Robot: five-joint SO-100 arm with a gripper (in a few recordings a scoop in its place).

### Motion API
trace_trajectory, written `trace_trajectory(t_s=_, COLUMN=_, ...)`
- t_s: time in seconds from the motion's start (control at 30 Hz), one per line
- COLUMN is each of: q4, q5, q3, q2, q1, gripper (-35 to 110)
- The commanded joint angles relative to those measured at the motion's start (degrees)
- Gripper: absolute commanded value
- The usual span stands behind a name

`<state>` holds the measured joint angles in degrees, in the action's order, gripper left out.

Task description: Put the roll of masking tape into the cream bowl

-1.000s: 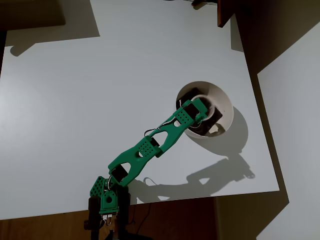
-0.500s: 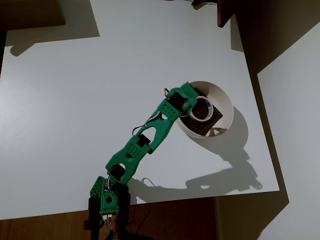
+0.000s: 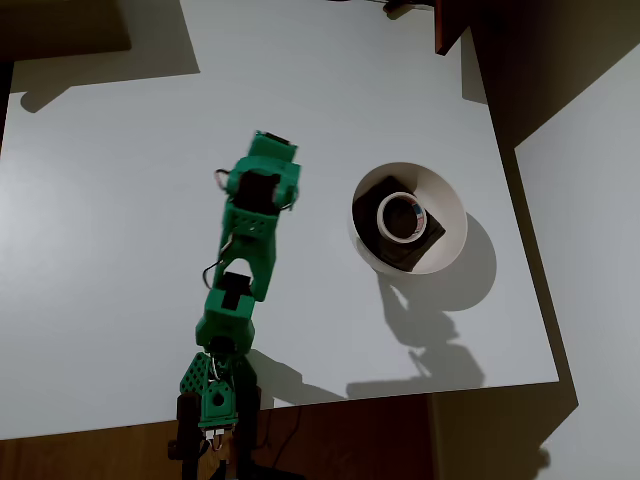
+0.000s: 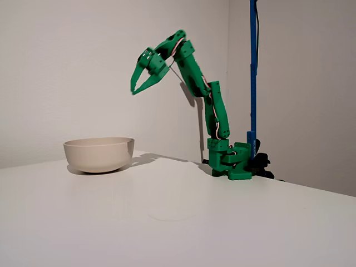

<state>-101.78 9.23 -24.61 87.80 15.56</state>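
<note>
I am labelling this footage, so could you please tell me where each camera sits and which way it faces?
Overhead view: above the table, looking straight down; shows the whole green arm and the tape lying in the bowl.
Fixed view: low at table height, looking sideways; shows the arm raised, tool away from the bowl.
Shared: arm, bowl, table.

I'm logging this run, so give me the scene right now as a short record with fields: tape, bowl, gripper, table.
tape: small cream-white roll of masking tape lying flat in the bowl on its dark bottom patch
bowl: large round cream bowl upright on the table
gripper: green gripper raised high, away from the bowl, holding nothing
table: white tabletop
</note>
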Motion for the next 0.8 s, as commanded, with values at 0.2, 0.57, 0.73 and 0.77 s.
trace_trajectory(t_s=0.2, q4=-4.0, q5=-1.2, q3=-19.4, q2=26.6, q1=-15.8, gripper=-8)
trace_trajectory(t_s=0.57, q4=12.7, q5=-5.4, q3=-66.1, q2=57.1, q1=-21.6, gripper=-8)
trace_trajectory(t_s=0.73, q4=19.4, q5=-7.3, q3=-83.8, q2=66.8, q1=-21.1, gripper=-8)
trace_trajectory(t_s=0.77, q4=20.9, q5=-7.6, q3=-87.5, q2=69.0, q1=-21.1, gripper=-8)
